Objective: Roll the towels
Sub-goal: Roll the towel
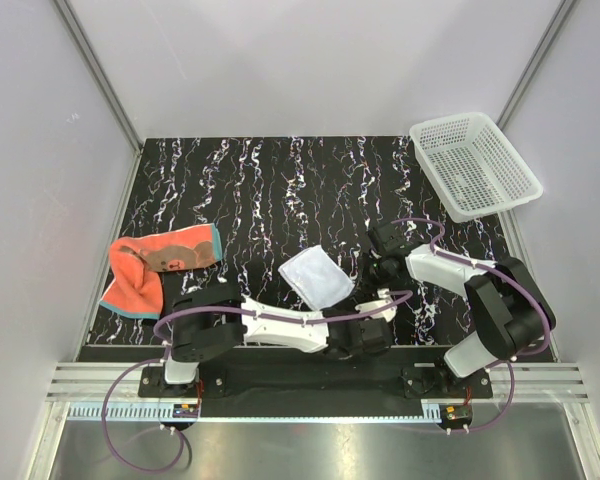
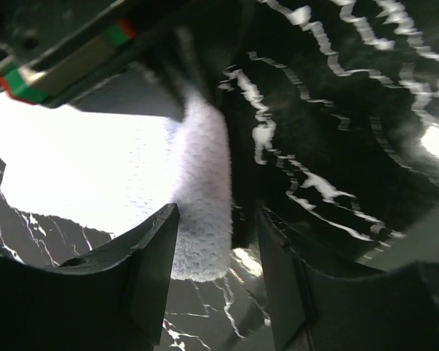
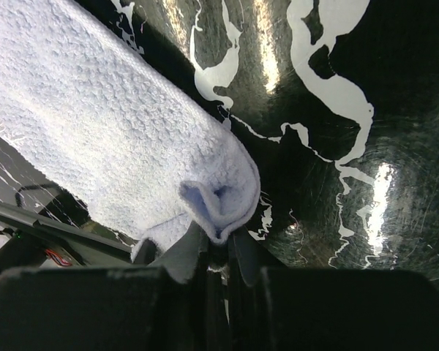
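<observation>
Soft, light and limp, the small white terry towel (image 1: 316, 277) lies on the black marbled desk (image 1: 280, 180) well apart from the white plastic mesh basket (image 1: 448, 121), one corner pinched tight by the right gripper (image 3: 218, 245), the half-open left gripper (image 2: 218, 219) straddling its thicker folded edge, probably the surest hold.

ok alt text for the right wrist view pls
The right gripper pinches a folded corner of the white terry-cloth towel, which stretches away to the upper left across the glossy black white-veined table.

Black marbled table (image 1: 280, 180) holding three things.
Orange-red towel (image 1: 145, 270) left, white towel (image 1: 315, 277) near centre, mesh basket (image 1: 448, 121) far right.
</observation>
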{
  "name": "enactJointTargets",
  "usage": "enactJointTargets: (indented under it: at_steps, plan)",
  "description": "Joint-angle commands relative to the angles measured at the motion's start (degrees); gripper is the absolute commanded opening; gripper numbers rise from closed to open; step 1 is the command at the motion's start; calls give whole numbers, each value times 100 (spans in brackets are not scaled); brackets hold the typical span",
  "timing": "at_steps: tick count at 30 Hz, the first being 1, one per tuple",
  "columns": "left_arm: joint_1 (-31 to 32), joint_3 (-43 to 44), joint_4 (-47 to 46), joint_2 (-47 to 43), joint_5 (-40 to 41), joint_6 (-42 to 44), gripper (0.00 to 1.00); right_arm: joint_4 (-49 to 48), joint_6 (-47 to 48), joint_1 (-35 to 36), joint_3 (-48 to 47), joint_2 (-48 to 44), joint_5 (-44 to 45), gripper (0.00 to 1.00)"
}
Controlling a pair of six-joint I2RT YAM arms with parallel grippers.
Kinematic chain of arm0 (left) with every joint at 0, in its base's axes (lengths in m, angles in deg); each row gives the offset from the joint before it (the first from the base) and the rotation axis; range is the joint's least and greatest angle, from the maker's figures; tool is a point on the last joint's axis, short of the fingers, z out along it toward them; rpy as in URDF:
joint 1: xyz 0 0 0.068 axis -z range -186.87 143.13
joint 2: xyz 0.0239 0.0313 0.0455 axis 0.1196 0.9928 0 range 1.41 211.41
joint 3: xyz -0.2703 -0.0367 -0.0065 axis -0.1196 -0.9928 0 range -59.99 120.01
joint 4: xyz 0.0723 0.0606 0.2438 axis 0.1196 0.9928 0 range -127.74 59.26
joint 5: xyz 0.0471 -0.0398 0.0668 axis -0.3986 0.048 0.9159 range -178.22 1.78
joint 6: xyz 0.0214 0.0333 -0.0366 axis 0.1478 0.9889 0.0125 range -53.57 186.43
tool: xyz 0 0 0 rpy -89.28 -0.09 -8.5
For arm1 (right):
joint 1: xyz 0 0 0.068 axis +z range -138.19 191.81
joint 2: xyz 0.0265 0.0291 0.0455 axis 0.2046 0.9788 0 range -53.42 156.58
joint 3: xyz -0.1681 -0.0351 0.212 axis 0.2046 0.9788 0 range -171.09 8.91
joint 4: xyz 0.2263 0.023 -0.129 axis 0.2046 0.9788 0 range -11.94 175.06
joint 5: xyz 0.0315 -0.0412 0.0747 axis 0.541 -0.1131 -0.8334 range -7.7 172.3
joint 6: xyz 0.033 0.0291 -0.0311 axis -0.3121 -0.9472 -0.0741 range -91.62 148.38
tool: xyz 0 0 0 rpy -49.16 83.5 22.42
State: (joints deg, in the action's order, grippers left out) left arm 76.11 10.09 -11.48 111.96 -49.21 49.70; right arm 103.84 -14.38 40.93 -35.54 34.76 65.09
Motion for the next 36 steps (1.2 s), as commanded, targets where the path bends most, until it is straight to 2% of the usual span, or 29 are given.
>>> enactJointTargets:
  at_steps: [1, 13, 20, 31, 36]
  plan:
    - [-203, -100, -86, 11, 20, -173, 52, 59, 93, 49, -143, 85, -63, 4]
    - [-370, -320, -156, -6, -297, -278, 50, 156, 181, 50, -266, 164, -80, 3]
    - [-28, 22, 142, -428, 589, -243, 51, 129, 216, 49, -336, 305, -133, 3]
    - [359, 400, 582, -209, 1126, -286, 50, 182, 260, 58, -398, 323, -133, 3]
    - [359, 261, 451, -138, 978, -340, 49, 217, 268, 50, -407, 331, -125, 3]
